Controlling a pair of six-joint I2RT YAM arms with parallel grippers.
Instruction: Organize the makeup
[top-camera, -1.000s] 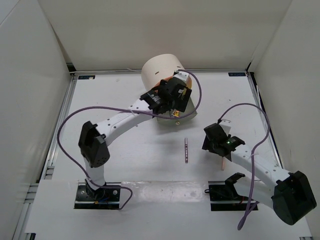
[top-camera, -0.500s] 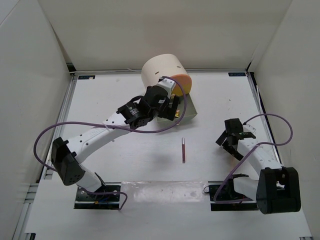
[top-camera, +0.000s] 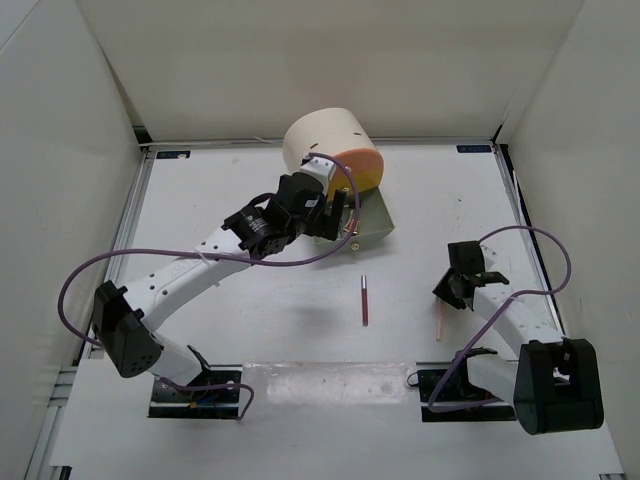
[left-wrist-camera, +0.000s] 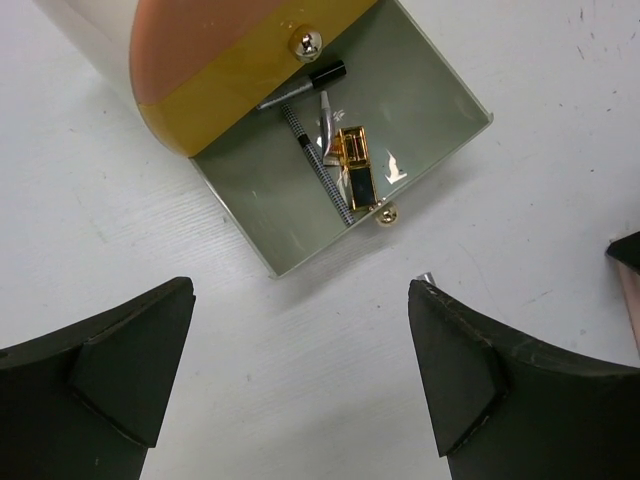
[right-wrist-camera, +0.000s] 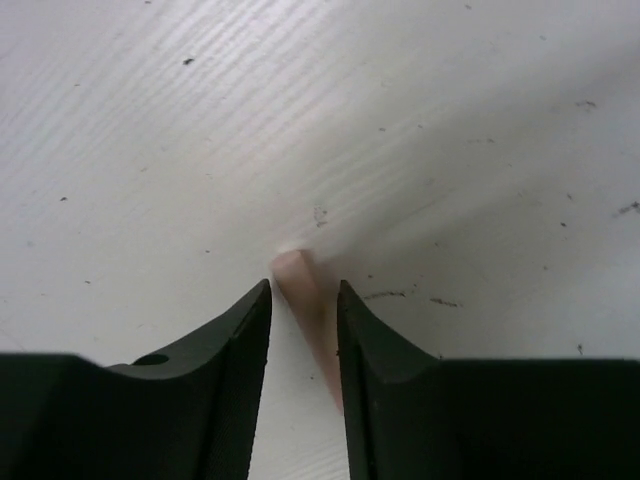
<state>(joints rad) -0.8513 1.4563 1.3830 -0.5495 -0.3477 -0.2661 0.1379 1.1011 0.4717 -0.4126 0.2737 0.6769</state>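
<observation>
A thin peach pencil (top-camera: 439, 322) lies on the table at the right. My right gripper (top-camera: 452, 292) sits low over its far end. In the right wrist view the pencil (right-wrist-camera: 312, 312) runs between the fingers of this gripper (right-wrist-camera: 303, 287); the jaws are narrow, with a sliver of table showing on the left side. A dark pink pencil (top-camera: 364, 300) lies mid-table. My left gripper (top-camera: 340, 220) hovers wide open and holds nothing (left-wrist-camera: 300, 375), just short of the open grey-green drawer (left-wrist-camera: 430, 90). In the drawer lie a gold case (left-wrist-camera: 355, 165), a black pencil (left-wrist-camera: 318, 165) and a black-capped stick (left-wrist-camera: 305, 85).
The cream cylindrical box (top-camera: 320, 140) stands at the back centre, its orange drawer (top-camera: 362, 170) shut above the grey-green one (top-camera: 372, 225). White walls enclose the table on three sides.
My right arm swung right and set down over the peach pencil, and its jaws narrowed around it. My left arm drew back a little from the box, still open.
</observation>
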